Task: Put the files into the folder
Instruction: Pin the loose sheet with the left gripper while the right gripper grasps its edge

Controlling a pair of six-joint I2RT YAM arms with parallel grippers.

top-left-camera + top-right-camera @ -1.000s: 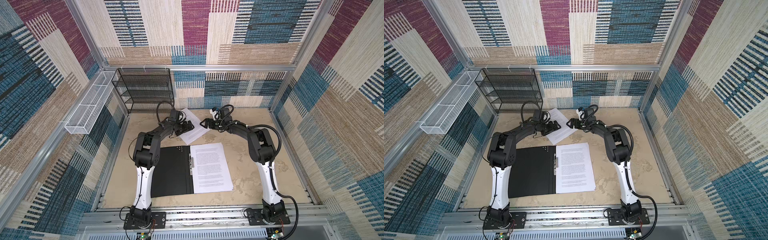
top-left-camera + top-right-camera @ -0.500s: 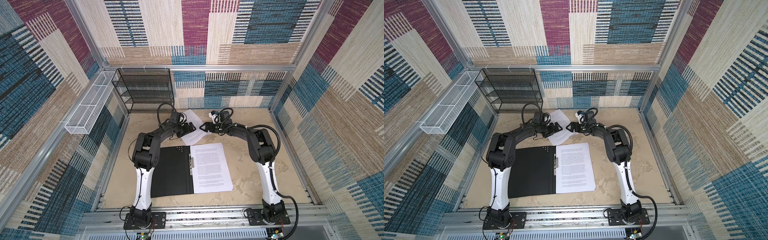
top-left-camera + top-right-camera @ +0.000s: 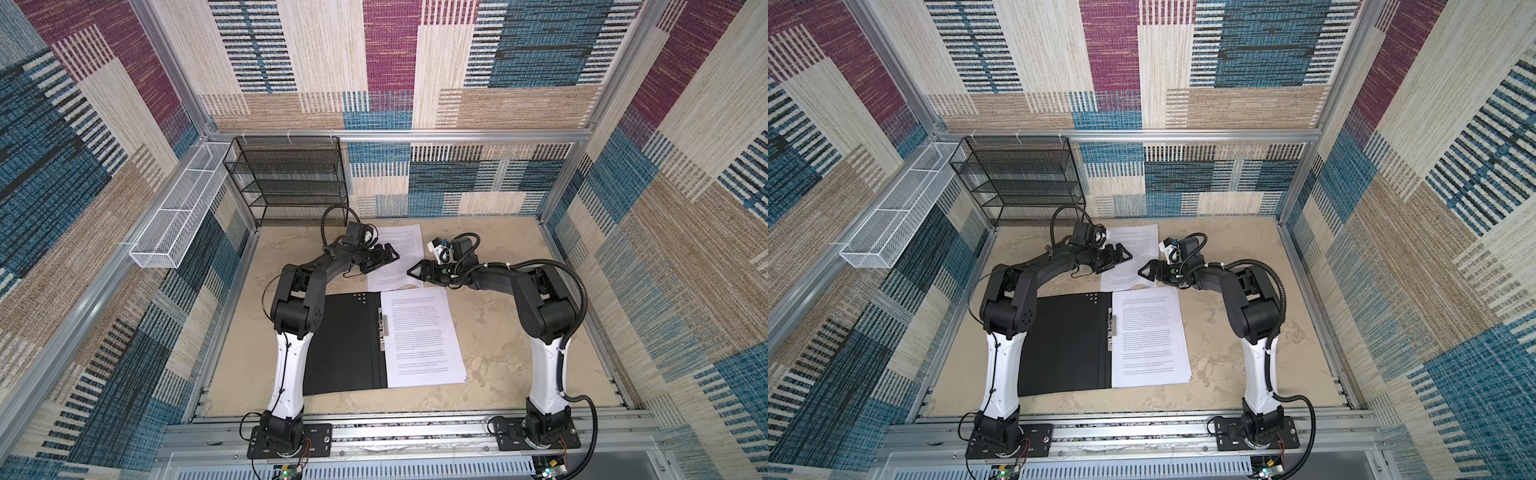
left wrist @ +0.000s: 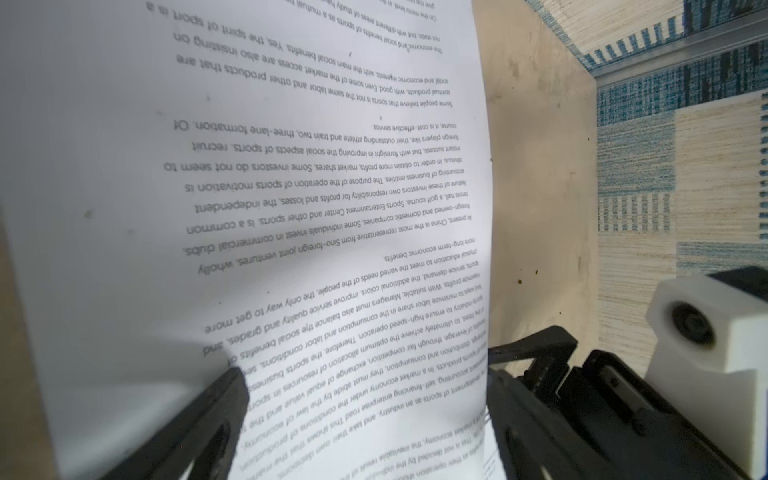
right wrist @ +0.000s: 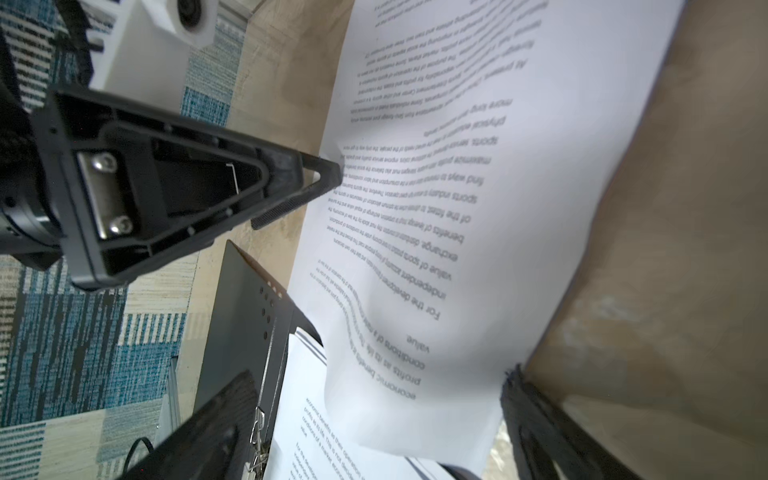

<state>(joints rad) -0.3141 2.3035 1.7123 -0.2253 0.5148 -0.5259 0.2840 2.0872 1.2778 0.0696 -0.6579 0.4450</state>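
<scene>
Since both claws are spread wide with nothing pinched, this is nudging, not carrying. Left claw (image 3: 390,254) hangs over the left edge of the loose sheet (image 3: 405,241); the right wrist view shows its tip touching that edge. Right claw (image 3: 415,272) sits at the opposite edge, by the corner nearest the folder (image 3: 345,340), not closed on the paper.

Change over the last second: the sheet was lying skewed, diagonal to the folder. Now its long edges run nearly parallel to the stack (image 3: 419,336). Right claw has shifted toward the folder side. Jaw openings unchanged.

Sheet state: buckled, with text lines wavy in both wrist views, so not flat on the table (image 3: 498,332). Its near edge reaches the stack's far edge and, in the right wrist view, laps over it.

Folder: open flat, black inside up, left half bare, stack on the right half beside the clip (image 3: 383,328).

Read: squaring step looks done. Sheet is roughly parallel but sits left of the stack, so the drag toward the robot bases must also shift it right to land it on the stack. Looks like the only sheet outside. Risk: with no grip, the buckle may grow or the sheet may twist again; press it flat before dragging.
</scene>
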